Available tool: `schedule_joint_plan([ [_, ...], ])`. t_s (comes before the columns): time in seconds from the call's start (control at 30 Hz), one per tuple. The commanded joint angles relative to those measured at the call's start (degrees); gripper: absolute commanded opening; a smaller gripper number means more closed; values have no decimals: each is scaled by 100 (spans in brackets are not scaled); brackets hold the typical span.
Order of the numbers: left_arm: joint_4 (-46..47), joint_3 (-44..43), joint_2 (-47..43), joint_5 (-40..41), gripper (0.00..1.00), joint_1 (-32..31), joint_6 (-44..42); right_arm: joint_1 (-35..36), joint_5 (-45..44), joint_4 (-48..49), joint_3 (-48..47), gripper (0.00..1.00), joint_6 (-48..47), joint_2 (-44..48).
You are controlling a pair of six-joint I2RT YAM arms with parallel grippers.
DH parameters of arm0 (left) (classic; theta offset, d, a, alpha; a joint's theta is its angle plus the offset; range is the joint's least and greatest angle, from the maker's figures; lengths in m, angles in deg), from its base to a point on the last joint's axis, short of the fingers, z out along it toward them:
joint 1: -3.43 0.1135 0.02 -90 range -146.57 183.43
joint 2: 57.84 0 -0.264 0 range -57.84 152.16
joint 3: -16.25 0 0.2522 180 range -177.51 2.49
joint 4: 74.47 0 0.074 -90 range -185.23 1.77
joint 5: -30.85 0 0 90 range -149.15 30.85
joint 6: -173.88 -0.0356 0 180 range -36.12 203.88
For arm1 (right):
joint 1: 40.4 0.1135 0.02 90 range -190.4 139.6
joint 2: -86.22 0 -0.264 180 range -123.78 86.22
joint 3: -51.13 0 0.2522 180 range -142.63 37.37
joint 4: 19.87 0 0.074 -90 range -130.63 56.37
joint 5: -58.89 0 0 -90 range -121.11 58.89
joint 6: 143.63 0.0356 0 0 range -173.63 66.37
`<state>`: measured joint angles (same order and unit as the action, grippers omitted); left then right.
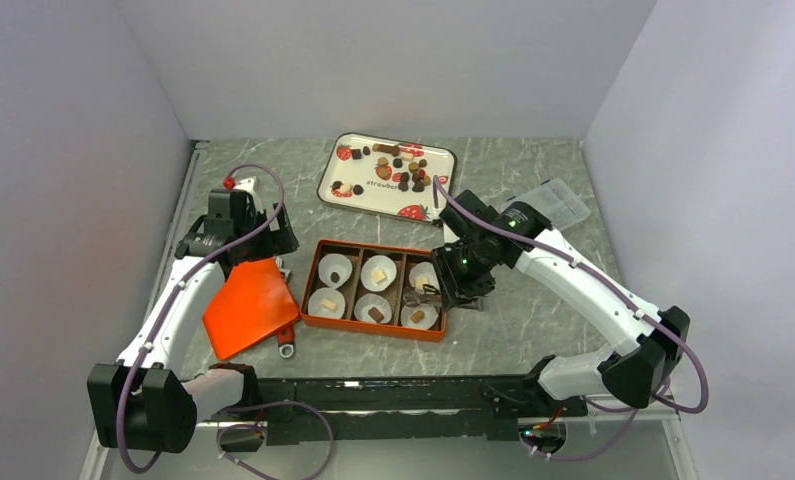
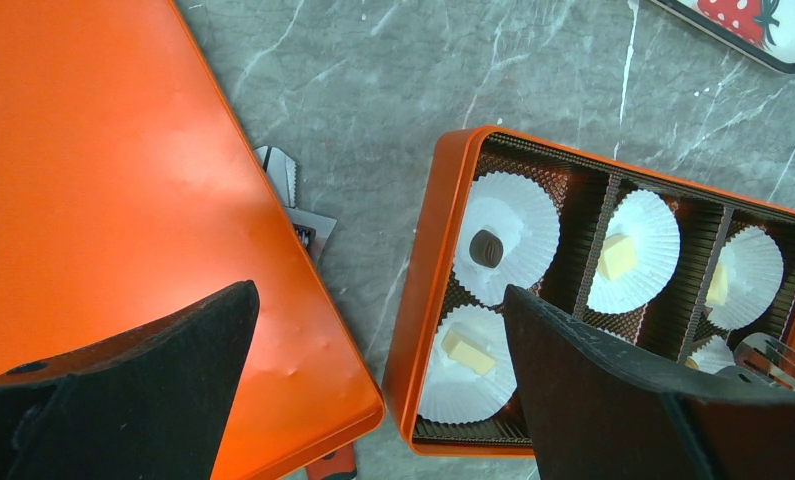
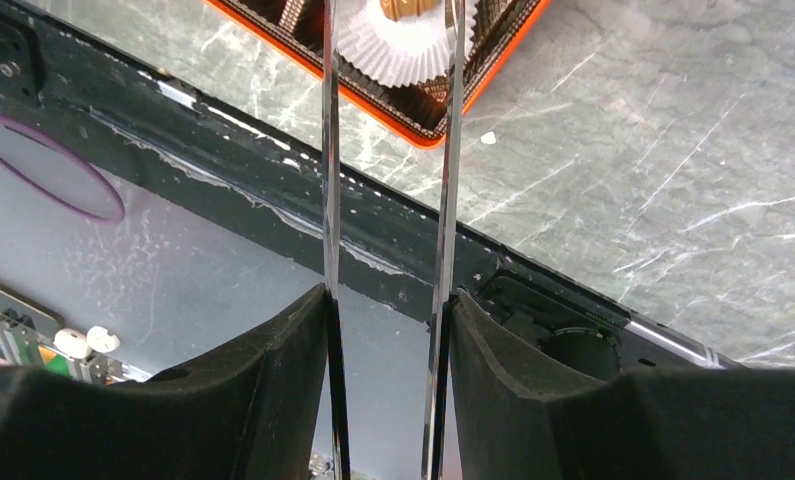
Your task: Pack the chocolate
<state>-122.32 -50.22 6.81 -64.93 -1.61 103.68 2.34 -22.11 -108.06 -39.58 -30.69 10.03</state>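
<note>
Several loose chocolates [image 1: 405,170] lie on the white strawberry tray [image 1: 365,196] at the back. The orange box [image 1: 309,290] holds six white paper cups; chocolates show in most. The left wrist view shows a dark round one [image 2: 486,247] and cream squares [image 2: 616,255]. My right gripper [image 1: 465,275] is shut on clear tongs [image 3: 329,150], whose tips reach over the box's right-hand cups, by a tan piece [image 3: 405,8]. My left gripper [image 2: 378,300] is open and empty, above the gap between the orange lid [image 2: 123,200] and the box [image 2: 428,270].
The orange lid [image 1: 248,305] lies left of the box, over a red-handled metal tool [image 1: 286,345]. A clear plastic container [image 1: 561,203] sits at the back right. A black rail [image 1: 403,395] runs along the table's near edge.
</note>
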Motion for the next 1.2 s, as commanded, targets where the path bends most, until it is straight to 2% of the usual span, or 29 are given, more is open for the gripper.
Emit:
schedule_joint_plan([
  [0.0,135,14,-57,7,99,38,16,7,-149,-39,-475,47,26,33],
  [0.7,148,6,-57,-8,99,38,16,-535,-336,-330,-987,46,-98,169],
  [1.03,145,16,-101,30,99,38,16,-1856,-490,-60,-1379,46,-193,311],
  [1.17,146,6,-80,-9,99,37,16,-2346,-757,220,-1243,46,-121,381],
])
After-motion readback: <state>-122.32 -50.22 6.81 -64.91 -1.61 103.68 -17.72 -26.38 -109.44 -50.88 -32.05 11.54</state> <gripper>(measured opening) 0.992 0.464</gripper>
